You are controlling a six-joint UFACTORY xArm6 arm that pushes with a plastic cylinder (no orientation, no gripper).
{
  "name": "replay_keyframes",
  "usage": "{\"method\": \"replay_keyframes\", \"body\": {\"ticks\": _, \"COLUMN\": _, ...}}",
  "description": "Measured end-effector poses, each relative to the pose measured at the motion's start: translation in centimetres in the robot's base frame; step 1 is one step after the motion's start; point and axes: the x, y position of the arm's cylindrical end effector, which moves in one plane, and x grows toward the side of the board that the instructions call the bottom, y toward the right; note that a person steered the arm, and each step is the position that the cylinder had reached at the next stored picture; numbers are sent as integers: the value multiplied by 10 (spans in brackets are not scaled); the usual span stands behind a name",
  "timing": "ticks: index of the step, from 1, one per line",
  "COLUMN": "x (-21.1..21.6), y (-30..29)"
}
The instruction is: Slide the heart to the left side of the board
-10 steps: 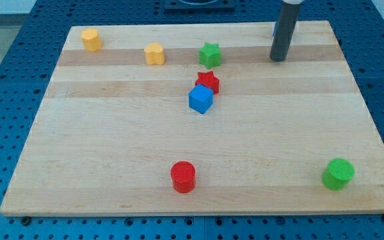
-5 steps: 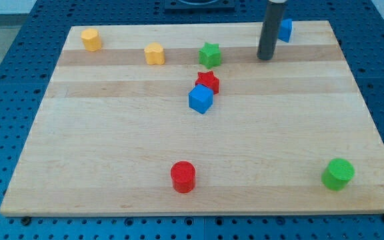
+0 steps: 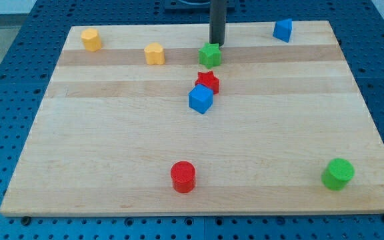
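The yellow heart [image 3: 154,53] lies near the view's top, left of centre, on the wooden board [image 3: 112,147]. My tip [image 3: 217,44] is at the view's top centre, just above and slightly right of the green star [image 3: 210,55], close to touching it. The tip is about a hundred pixels to the right of the heart, with the green star between them.
A yellow hexagonal block [image 3: 91,39] sits at the top left. A red star [image 3: 208,82] touches a blue cube [image 3: 200,99] near the middle. A blue block [image 3: 283,30] is at the top right. A red cylinder [image 3: 183,177] and a green cylinder [image 3: 339,173] lie near the bottom.
The rod has slid left along the board's top, from beside the blue block to just above the green star. No block has visibly moved.
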Motion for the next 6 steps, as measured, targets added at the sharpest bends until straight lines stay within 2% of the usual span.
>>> {"method": "replay_keyframes", "body": {"ticks": 2, "x": -5, "y": -50}}
{"method": "replay_keyframes", "body": {"ticks": 3, "x": -5, "y": -51}}
{"method": "replay_keyframes", "body": {"ticks": 5, "x": 18, "y": -104}}
{"method": "replay_keyframes", "body": {"ticks": 6, "x": 18, "y": -106}}
